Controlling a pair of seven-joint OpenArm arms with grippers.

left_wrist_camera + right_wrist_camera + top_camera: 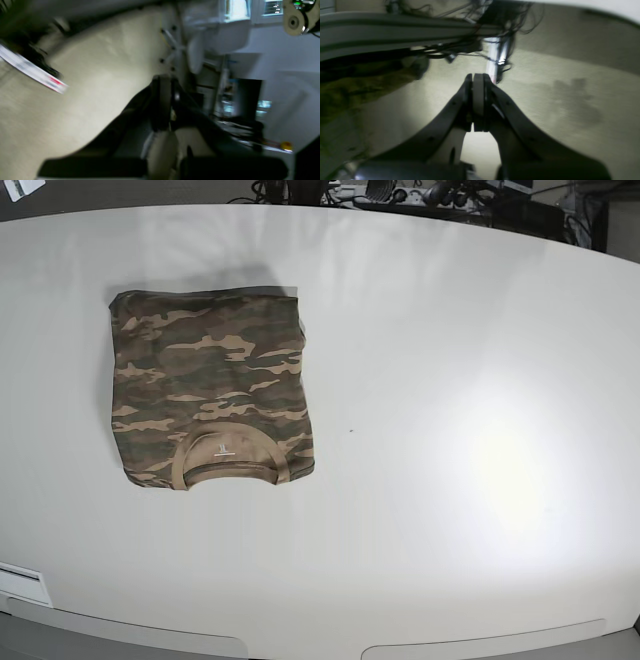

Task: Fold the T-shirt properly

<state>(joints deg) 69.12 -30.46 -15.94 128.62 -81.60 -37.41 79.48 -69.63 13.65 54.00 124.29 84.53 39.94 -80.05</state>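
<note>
Base view: the camouflage-print cloth T-shirt (210, 390) in dark green, brown and tan lay folded into a compact rectangle on the left part of the white oval tabletop (450, 430), its tan ribbed collar (228, 458) on top at the edge nearest the camera. Neither arm appeared in this view, and you had nothing else resting on the cloth.

Left wrist view: your left gripper (163, 82), black and curved, had its jaws pressed fully together with nothing between them. It hung clear of the tabletop and was tilted toward the room's background. The picture was blurred.

Right wrist view: your right gripper (477, 80) likewise had its jaws brought flat against each other, holding nothing. It hung above the floor past the table's edge. The T-shirt did not show in this view.
</note>
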